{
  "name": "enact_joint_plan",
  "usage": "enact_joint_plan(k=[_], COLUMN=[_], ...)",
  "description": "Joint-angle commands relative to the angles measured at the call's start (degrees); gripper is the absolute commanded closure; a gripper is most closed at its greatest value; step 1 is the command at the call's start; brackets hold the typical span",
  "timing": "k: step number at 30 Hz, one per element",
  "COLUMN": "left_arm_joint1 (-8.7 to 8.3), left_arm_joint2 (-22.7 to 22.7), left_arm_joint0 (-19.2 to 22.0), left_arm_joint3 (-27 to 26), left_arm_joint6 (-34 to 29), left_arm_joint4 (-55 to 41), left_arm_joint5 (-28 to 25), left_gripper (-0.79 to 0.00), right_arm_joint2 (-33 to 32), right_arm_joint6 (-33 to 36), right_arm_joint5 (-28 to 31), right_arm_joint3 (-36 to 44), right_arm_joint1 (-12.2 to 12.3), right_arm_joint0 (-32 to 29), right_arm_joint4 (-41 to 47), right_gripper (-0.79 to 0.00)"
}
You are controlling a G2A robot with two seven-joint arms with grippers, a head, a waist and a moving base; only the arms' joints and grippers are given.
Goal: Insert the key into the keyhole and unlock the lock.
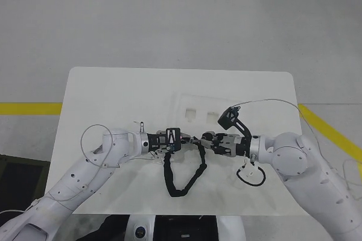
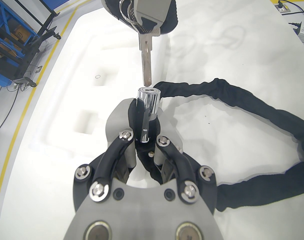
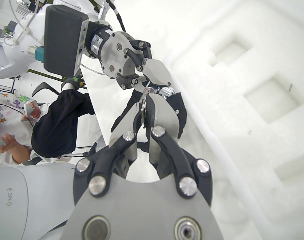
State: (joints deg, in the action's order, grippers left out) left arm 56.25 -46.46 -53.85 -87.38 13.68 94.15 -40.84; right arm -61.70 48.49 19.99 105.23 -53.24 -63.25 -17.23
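- The white table (image 1: 108, 84) carries a moulded foam tray (image 1: 196, 105) at its far side. Both arms meet in front of it, mid-table.
- The black sleeved chain (image 2: 254, 106) droops from the lock in a loop onto the table. I judge its weight could drag the lock round in the grip once I push or twist.
- My left gripper (image 2: 144, 126) is clamped narrow on the lock cylinder (image 2: 148, 98), with the chrome end pointing out towards the other arm. The clamp seems to bear partly on the fabric sleeve, so the cylinder may slip or roll under torque.
- My right gripper (image 3: 145, 106) is pinched tight on the head of the key (image 2: 146, 61), with the blade pointing at the cylinder. Held only by its head, the key could pivot between the pads if the tip catches.
- A bare metal ring hangs beside that grip and might snag.
- The keyhole (image 2: 150, 90) is a thin slot in the chrome face. The blade tip sits just at the face's edge, and I cannot tell if it touches. If it is off-centre or rotated against the slot, pushing would skate it off the chrome or jam it.
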Motion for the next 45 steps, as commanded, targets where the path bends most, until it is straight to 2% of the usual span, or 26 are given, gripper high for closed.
enact_joint_plan(k=[1, 21, 33, 45], left_arm_joint1=[0.0, 0.0, 0.0, 0.01], left_arm_joint2=[0.0, 0.0, 0.0, -1.2], left_arm_joint0=[0.0, 0.0, 0.0, -2.21], left_arm_joint3=[0.0, 0.0, 0.0, -5.12], left_arm_joint6=[0.0, 0.0, 0.0, -7.09], left_arm_joint4=[0.0, 0.0, 0.0, 3.59], left_arm_joint5=[0.0, 0.0, 0.0, 2.97], left_gripper=[0.0, 0.0, 0.0, 0.0], right_arm_joint2=[0.15, 1.6, 2.36, 1.35], right_arm_joint6=[0.02, 0.54, 0.68, 3.04], right_arm_joint5=[-0.23, -1.74, -5.63, -7.84], right_arm_joint3=[-0.14, 0.28, 2.57, 3.87], right_arm_joint1=[-0.08, -0.72, -1.05, -0.94], right_arm_joint0=[0.14, 0.75, 0.78, 0.14], right_arm_joint4=[0.07, -1.15, -5.1, -6.95], right_gripper=[0.0, 0.0, 0.0, 0.0])
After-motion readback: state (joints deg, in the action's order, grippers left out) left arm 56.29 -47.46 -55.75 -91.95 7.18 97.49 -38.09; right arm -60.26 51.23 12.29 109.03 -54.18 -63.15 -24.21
